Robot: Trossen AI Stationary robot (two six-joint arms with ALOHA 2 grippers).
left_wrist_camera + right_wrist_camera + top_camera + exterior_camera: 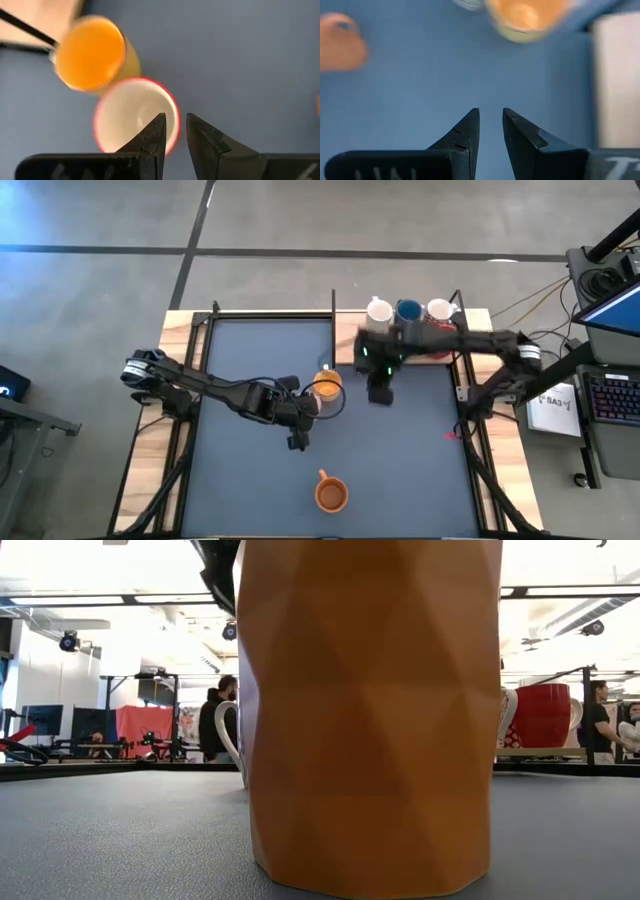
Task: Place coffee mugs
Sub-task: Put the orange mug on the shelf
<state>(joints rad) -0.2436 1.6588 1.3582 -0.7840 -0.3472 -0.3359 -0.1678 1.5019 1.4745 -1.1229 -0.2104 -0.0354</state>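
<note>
Foreground: we meet first the orange-brown mug (370,710), faceted and upright on the dark table (110,840); it fills the middle of the low view and hides part of the table behind it.

Same mug from above: the high view places it alone near the front edge, well apart from both arms, and so probably still to be collected.

Back row: a white mug (379,310), a blue mug (408,311) and another white mug (440,310) stand side by side on the wooden strip at the far edge. We judge this to be where the mugs are gathered.

Red mug (541,715): it shows clearly only in the low view, raised at the right.

Left gripper (175,122): it hovers at mid-table over a white-lined mug with a reddish rim (135,120), with the yellow-orange mug (90,52) just beside it. This pincer is slightly apart, not clamped on the rim.

Right gripper (491,117): its jaws stand slightly apart and empty above bare table, near the same pair of mugs.

View comparison: only the left wrist view shows the white-lined mug's interior. Only the high view shows how the mugs are spread.
</note>
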